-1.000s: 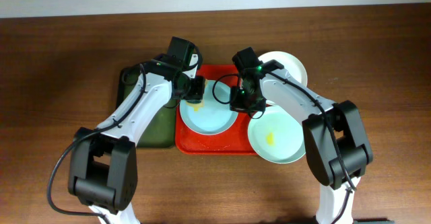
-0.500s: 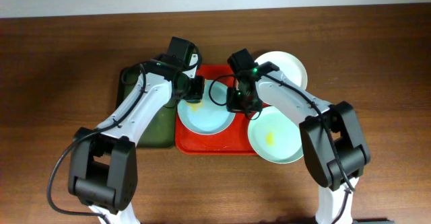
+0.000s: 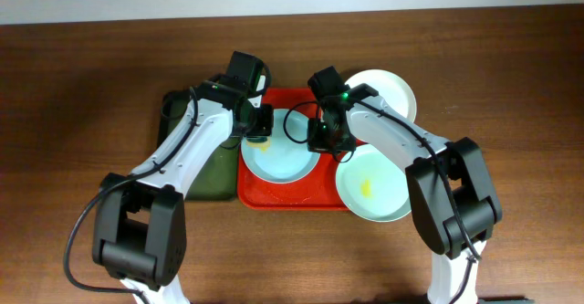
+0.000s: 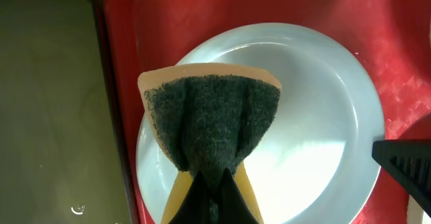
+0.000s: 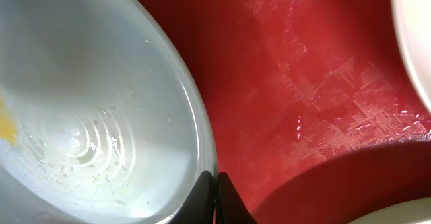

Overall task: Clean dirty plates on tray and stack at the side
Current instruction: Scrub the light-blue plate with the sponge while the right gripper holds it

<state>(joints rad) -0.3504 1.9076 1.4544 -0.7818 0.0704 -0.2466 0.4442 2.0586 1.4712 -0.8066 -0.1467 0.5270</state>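
The pale blue plate (image 3: 283,161) lies on the red tray (image 3: 292,197). My left gripper (image 3: 259,132) is shut on a yellow sponge with a dark green scouring face (image 4: 212,116) and holds it over the plate's back-left part (image 4: 316,116). My right gripper (image 3: 320,141) is shut on the blue plate's right rim (image 5: 202,150). A yellow smear (image 5: 5,126) shows on that plate. The pale green plate (image 3: 376,187) with a yellow smear overlaps the tray's right edge. The white plate (image 3: 391,89) sits at the back right.
A dark green tray (image 3: 205,172) lies against the red tray's left side and also shows in the left wrist view (image 4: 47,103). The brown wooden table (image 3: 82,112) surrounds both. Both arms meet over the red tray's back half.
My left gripper and the sponge have shifted slightly left over the blue plate. My right gripper moved a little left and stays on the plate's rim.
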